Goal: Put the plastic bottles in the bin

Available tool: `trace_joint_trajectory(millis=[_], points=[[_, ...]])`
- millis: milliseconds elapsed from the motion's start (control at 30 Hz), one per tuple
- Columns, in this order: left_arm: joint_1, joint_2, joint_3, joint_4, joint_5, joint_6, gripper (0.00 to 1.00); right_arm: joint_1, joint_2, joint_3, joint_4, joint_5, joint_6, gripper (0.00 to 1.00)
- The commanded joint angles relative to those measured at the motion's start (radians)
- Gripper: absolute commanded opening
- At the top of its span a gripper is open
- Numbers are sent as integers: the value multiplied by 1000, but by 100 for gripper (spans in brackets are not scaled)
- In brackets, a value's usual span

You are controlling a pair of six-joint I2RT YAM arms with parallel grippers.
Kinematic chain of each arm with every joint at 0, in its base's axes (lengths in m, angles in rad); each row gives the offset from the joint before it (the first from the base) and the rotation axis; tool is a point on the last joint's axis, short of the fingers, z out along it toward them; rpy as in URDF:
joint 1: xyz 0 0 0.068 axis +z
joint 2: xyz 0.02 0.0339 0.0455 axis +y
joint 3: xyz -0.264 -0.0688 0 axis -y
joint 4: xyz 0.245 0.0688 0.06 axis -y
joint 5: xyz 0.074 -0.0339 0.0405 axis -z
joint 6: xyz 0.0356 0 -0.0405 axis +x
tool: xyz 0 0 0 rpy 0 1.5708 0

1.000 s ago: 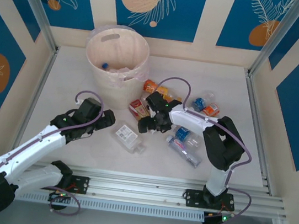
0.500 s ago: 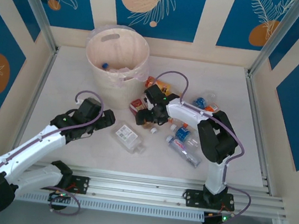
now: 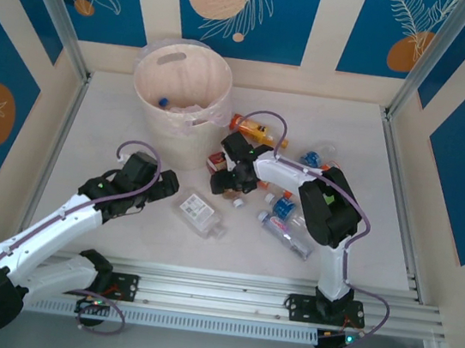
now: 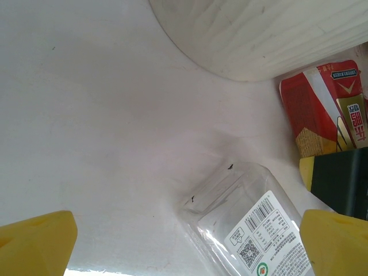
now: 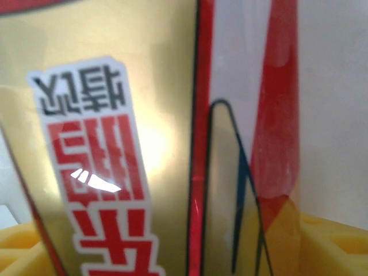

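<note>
Near the round cream plastic bin (image 3: 175, 123), the right gripper (image 3: 232, 180) straddled a red-and-gold-labelled plastic bottle (image 5: 115, 144) on the white worktop (image 3: 118, 123), probably to lift it; whether its jaws gripped it I could not tell. The left gripper (image 3: 164, 185) held its jaws wide apart beside a clear white-labelled bottle (image 4: 253, 241).

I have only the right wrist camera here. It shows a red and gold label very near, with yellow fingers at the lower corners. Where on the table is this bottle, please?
Observer: The top view shows the right gripper at a red-labelled bottle, just in front of the bin, toward its right side.
Operator: Is the left arm near it?
Observer: No, the left gripper is apart to the left, open, facing a clear bottle with a white label.
Operator: Is the bin empty?
Observer: No, a blue cap shows inside it.
</note>
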Motion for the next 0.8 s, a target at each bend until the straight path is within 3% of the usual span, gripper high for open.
trace_joint_trajectory(millis=[0,267,767], points=[[-11,-9,34,-28,-23,25,100,4,7,25,-18,2,-14,76],[-11,-10,35,-27,-25,23,99,16,-90,5,-51,52,-21,55],[-11,-9,43,-27,-34,31,99,-2,-450,-99,-177,222,29,54]])
